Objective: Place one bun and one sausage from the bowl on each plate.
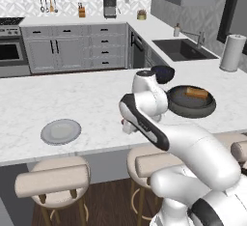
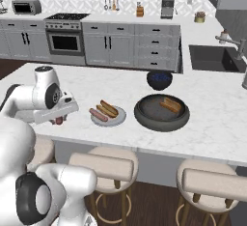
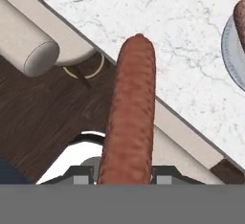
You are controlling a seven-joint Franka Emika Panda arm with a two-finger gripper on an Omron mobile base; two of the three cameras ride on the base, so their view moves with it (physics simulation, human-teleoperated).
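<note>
Hand view: gripper (image 3: 125, 175) clenched on a mottled reddish sausage (image 3: 131, 117), a rounded cylinder above the veined white marble counter (image 3: 158, 22) edge; smooth grey plate (image 3: 232, 50) nearby.

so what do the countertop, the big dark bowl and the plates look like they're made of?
Countertop: white stone, probably marble, going by the grey veining. Bowl: dark with a soft sheen, maybe glazed ceramic or metal; can't tell which. Plates: plain light grey, smooth, likely ceramic.

Even, bright rendered light; soft shadows.
</note>
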